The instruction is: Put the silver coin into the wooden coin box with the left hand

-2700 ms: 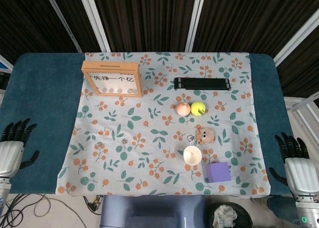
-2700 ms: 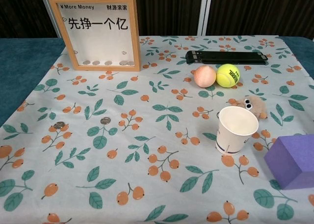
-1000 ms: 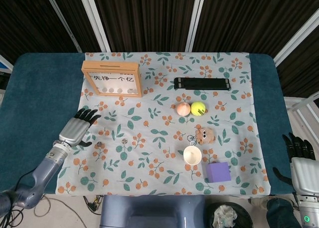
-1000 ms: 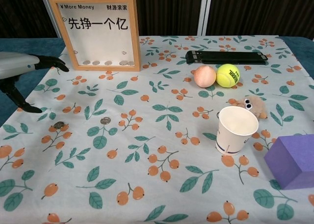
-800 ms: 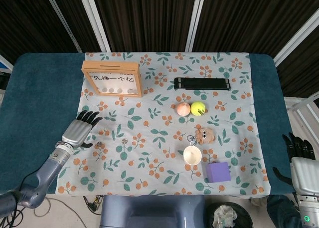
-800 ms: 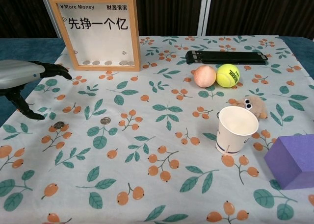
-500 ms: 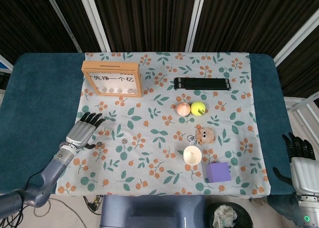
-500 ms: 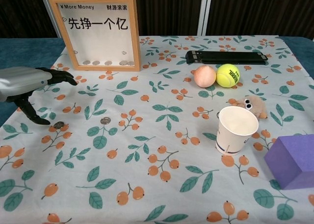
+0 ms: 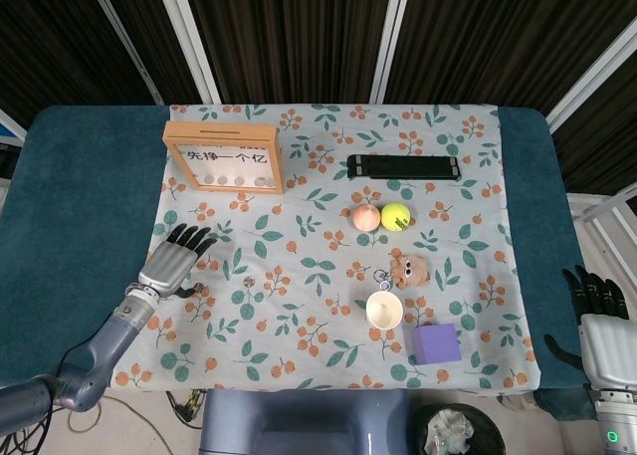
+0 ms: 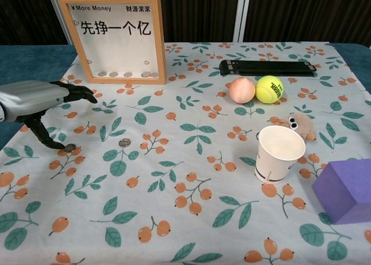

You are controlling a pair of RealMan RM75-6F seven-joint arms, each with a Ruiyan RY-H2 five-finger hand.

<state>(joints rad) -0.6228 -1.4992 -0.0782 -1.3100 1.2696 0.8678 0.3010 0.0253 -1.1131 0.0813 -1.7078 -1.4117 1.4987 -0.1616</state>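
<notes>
The wooden coin box (image 9: 224,157) (image 10: 116,36) stands upright at the back left of the floral cloth, with several coins behind its window. Two small greyish coins lie flat on the cloth, one on the left (image 10: 70,148) (image 9: 197,290) and one further right (image 10: 124,142) (image 9: 246,278). My left hand (image 9: 174,261) (image 10: 37,100) hovers palm down just left of the left coin, holding nothing. Its fingers are spread and its thumb (image 10: 47,136) points down close beside that coin. My right hand (image 9: 600,326) rests with fingers apart off the table's right edge.
A black bar (image 9: 403,165) lies at the back centre. A peach (image 9: 366,217) and a tennis ball (image 9: 395,216) sit mid-table. In front of them are a brown plush toy (image 9: 408,269), a paper cup (image 9: 384,310) and a purple block (image 9: 436,342).
My left hand has come down from the table's left edge and moved right and forward over the cloth, its thumb dropping towards the left coin. The right hand and the objects are unmoved.
</notes>
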